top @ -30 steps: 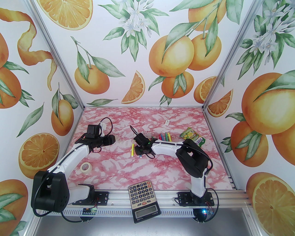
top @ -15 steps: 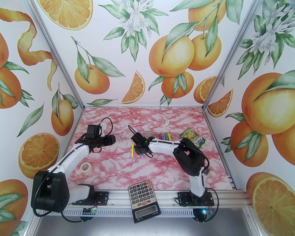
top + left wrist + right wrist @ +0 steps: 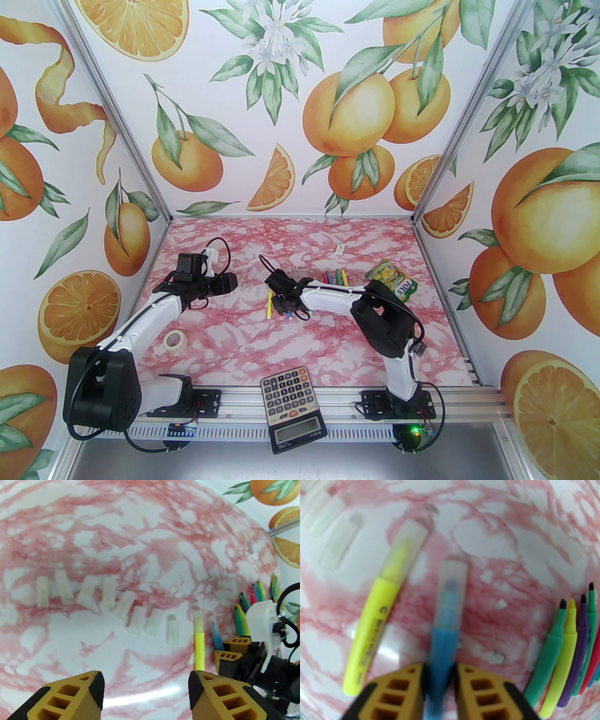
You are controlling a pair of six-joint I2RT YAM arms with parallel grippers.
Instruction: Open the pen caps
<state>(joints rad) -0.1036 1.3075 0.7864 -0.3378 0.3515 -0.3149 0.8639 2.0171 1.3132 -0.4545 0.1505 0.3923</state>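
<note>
Left gripper [image 3: 146, 691] — jaws wide, empty, above the table [image 3: 131, 658].
Loose clear caps [image 3: 89, 590] — a row lying off their pens.
Yellow pen [image 3: 199, 648]: cap on, lying free.
Blue pen [image 3: 443, 648]: cap on, barrel pinched by the right gripper [image 3: 438, 679].
Uncapped pens [image 3: 569, 648]: bunched at far right, tips bare.
Judged mostly done; two caps left.

Eight loose translucent plastic pen caps [image 3: 138, 620]; one yellow felt-tip pen [image 3: 370, 630] and one blue felt-tip pen [image 3: 443, 648], both capped; at least six uncapped pens [image 3: 548, 648]; one white tape roll [image 3: 167, 344], one dark calculator [image 3: 290, 398], one green-yellow snack pouch [image 3: 396, 281].
</note>
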